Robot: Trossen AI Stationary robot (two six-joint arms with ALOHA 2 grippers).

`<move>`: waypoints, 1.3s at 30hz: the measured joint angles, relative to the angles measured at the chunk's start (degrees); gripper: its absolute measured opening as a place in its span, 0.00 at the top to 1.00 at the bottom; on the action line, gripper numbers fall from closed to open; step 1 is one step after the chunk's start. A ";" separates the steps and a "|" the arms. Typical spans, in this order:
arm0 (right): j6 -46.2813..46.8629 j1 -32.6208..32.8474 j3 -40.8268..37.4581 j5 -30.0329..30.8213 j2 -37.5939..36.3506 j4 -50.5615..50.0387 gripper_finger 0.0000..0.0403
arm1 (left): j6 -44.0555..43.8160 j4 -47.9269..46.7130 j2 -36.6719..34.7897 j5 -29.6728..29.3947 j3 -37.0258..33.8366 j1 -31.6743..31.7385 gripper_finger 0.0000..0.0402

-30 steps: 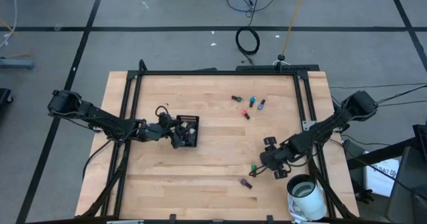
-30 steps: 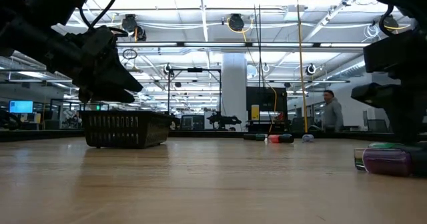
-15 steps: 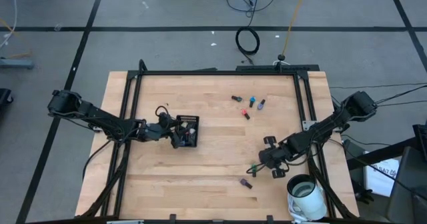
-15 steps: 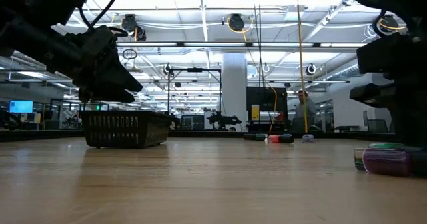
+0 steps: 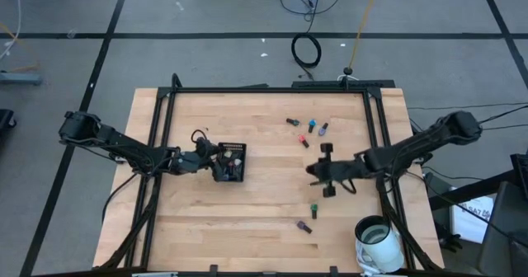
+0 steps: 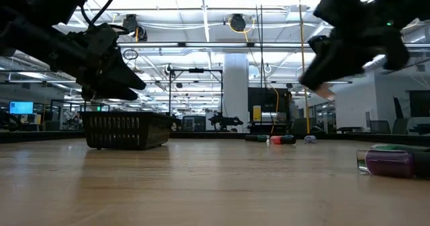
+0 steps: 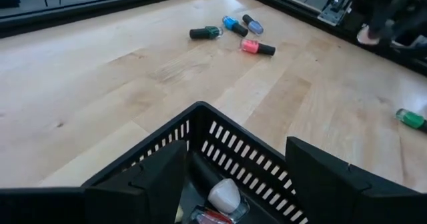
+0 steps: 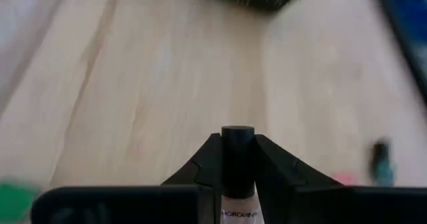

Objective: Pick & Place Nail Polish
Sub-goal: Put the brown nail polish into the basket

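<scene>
The work surface is a pale butcher-block wooden table (image 5: 264, 145) with long straight grain, edged by a black metal frame, standing on a grey floor crossed by dark lines; loose black cables and a coiled cord lie on the floor beyond its far edge. Seen level from the tabletop, the room behind is a large open hall with bright ceiling strip lights, a white round column and distant equipment racks. A small black slotted plastic tray (image 5: 232, 162) sits left of the table's middle, its walls cut into thin vertical bars. The left gripper (image 5: 216, 163) hangs at the tray's edge, its two dark fingers spread apart above the tray and pinching nothing; inside the tray a pale rounded bottle and something red show. The right gripper (image 5: 323, 170) is raised above the right-centre of the table, its dark fingers pressed onto a pale nail polish bottle with a round black cap (image 8: 237, 159). Four tiny dark-capped bottles, green, blue, purple and red (image 5: 306, 130), lie on their sides in a loose cluster near the far edge. A green bottle (image 5: 313, 209) and a purple bottle (image 5: 304, 227) lie nearer the front, well apart from the tray. A white cylindrical container (image 5: 378, 241) stands at the front right corner.
</scene>
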 joint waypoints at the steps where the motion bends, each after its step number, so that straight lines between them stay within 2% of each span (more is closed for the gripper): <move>1: -2.00 -1.41 -0.78 -0.84 -0.40 2.90 0.89 | 0.41 -0.01 0.00 0.00 0.00 0.00 0.38; 6: -8.89 -9.94 -5.26 -12.00 -0.88 18.87 0.89 | 1.03 -0.01 0.00 -0.64 0.00 0.02 0.38; 9: -9.30 -15.20 -7.67 -18.43 -0.14 28.26 0.89 | 2.85 0.01 0.00 -2.01 0.00 0.02 0.38; 13: -7.49 -20.31 -9.75 -23.76 0.94 36.58 0.89 | 5.04 1.13 0.00 -5.22 0.00 0.02 0.38; 18: -4.38 -22.93 -10.42 -30.26 4.02 46.87 0.89 | 10.07 6.27 1.11 -4.99 0.10 0.04 0.38; 23: -0.72 -22.82 -10.44 -37.35 10.34 59.14 0.89 | 17.74 14.98 4.77 -2.44 0.83 1.10 0.38; 27: 0.87 -21.86 -10.44 -38.89 15.87 67.30 0.89 | 19.99 19.14 10.01 -2.34 3.80 2.56 0.38; 31: 0.88 -20.93 -9.94 -38.89 19.84 72.14 0.89 | 20.73 19.12 16.86 -1.45 9.45 3.91 0.38; 36: 1.05 -20.92 -9.59 -38.91 21.03 73.68 0.89 | 26.46 19.45 26.20 8.57 18.96 4.78 0.38; 39: 1.21 -20.92 -9.59 -38.94 20.86 73.66 0.89 | 30.08 19.39 31.19 11.59 25.09 4.72 0.38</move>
